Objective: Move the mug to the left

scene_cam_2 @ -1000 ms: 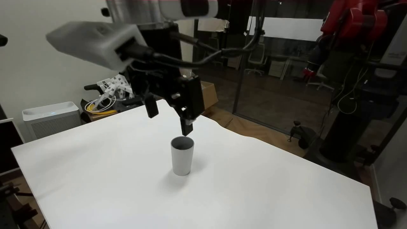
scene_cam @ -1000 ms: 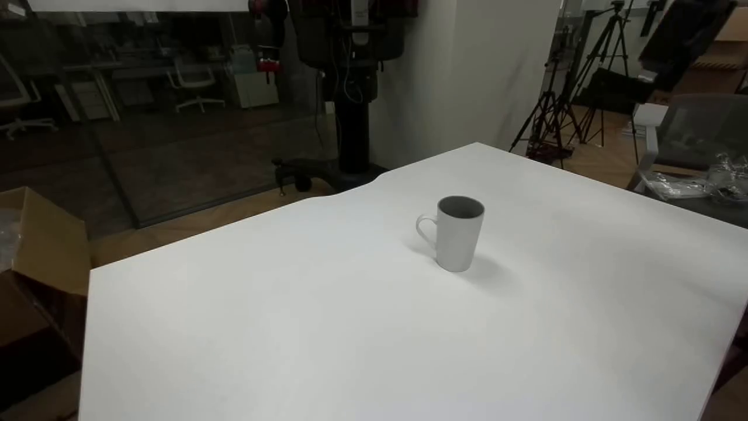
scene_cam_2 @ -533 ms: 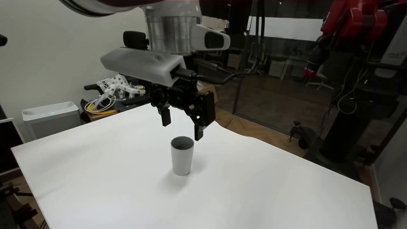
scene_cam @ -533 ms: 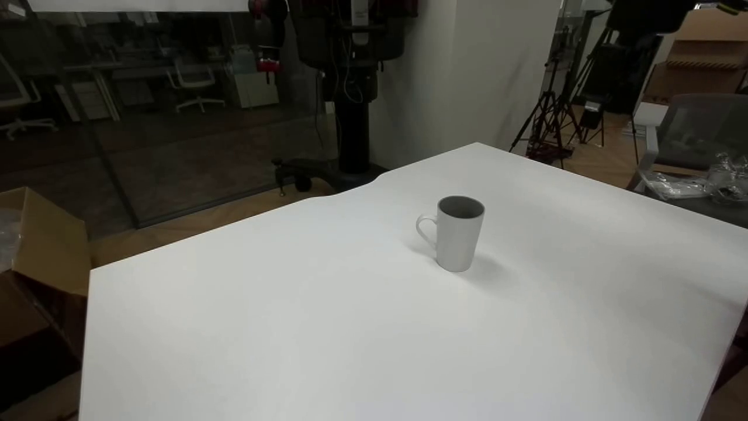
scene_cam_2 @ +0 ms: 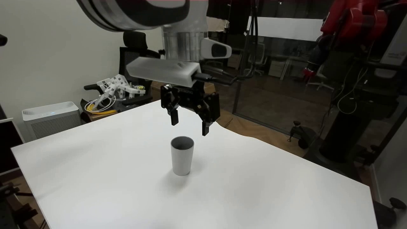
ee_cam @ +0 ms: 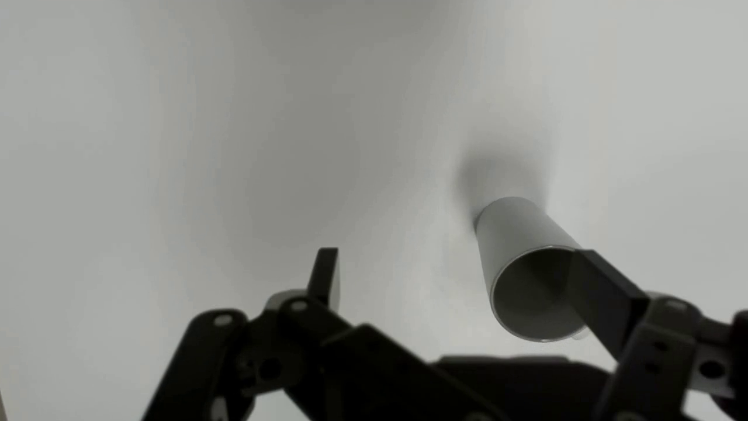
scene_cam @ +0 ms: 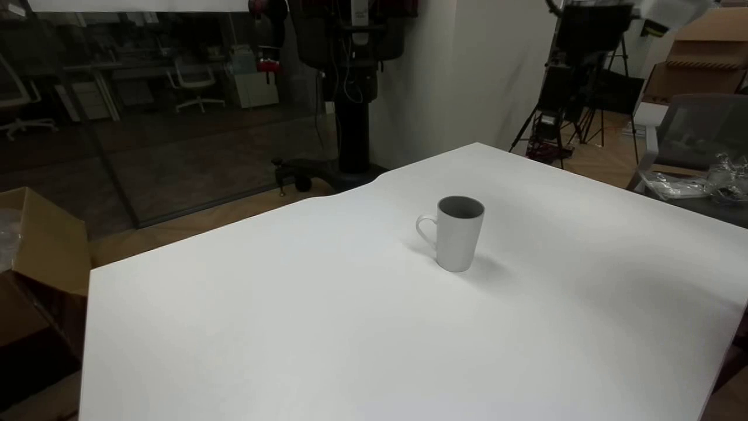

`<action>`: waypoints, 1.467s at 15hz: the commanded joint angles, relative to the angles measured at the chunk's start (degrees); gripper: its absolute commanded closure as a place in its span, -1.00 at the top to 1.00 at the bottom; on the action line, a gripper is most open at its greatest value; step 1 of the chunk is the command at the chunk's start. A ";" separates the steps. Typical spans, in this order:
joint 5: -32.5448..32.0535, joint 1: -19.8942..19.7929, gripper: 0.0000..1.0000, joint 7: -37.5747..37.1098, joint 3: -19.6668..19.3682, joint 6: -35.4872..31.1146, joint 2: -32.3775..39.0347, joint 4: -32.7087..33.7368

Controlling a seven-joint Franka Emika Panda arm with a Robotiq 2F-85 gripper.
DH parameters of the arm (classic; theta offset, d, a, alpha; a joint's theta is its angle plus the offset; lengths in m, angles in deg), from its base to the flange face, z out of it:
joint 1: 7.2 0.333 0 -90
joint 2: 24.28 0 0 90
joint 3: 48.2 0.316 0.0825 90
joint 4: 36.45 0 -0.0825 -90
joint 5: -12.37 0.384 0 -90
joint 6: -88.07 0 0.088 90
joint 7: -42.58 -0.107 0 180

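The mug stood upright, its long axis vertical and its dark grey mouth facing up, well in from the visible edges of the white tabletop. Its handle pointed roughly toward the corner nearest an open cardboard box; in an exterior view the mug's own body hid it. The claw hung above the tabletop, higher than the mug and clear of it, its fingers spread apart. In the wrist view one finger overlapped part of the mug's rim. A black wheeled stand rose past the wavy edge, while a grey chair and a white vented unit stood beyond other edges. Compared with half a second earlier, the claw had shifted toward the wavy edge, while the mug and its handle's direction were unchanged.
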 commanded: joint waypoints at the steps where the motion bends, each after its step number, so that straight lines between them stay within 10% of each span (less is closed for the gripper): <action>1: -1.75 1.16 1.00 -0.46 2.39 2.93 13.92 13.92; 7: -1.49 4.89 1.00 1.59 8.35 7.29 26.12 27.08; 22: -2.92 6.65 1.00 2.98 11.38 -2.06 24.19 17.30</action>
